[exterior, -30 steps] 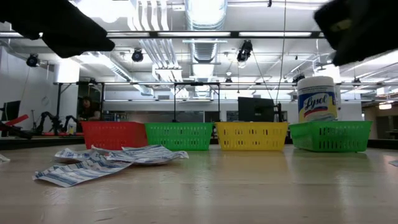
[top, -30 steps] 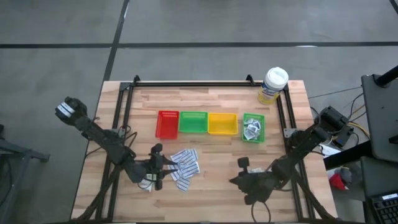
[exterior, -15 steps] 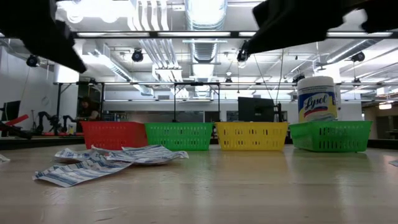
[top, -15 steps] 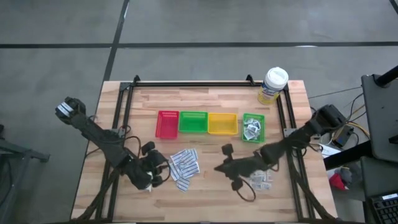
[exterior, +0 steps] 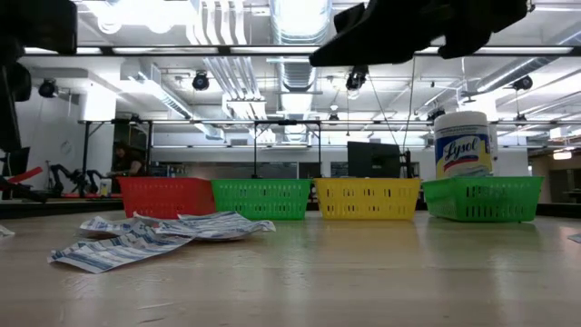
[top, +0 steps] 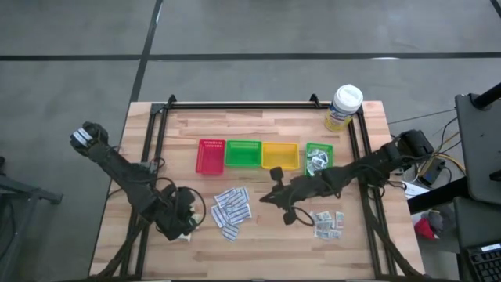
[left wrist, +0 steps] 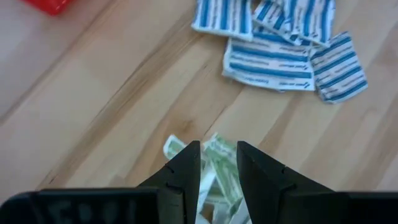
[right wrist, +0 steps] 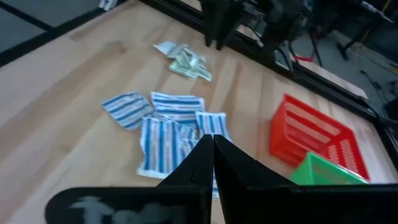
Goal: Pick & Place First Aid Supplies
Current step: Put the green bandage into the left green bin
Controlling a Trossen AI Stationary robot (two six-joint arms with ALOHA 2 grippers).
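The tub (exterior: 463,143) reads "Lysol"; left gripper (left wrist: 217,163) hangs part-open over green sachets (left wrist: 214,180), right gripper (right wrist: 212,146) is closed, empty

red tray (top: 210,156) | green tray (top: 243,153) | yellow tray (top: 279,155) | Lysol tub (top: 344,106)

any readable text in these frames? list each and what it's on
"Lysol": yellow label of the white-lidded tub, low view. The smaller print under it is too blurred to read.
Blue-striped packets: they carry print, but it is too small to read in any view.
Pale green sachets: print is unreadable.
Trays: no text visible.
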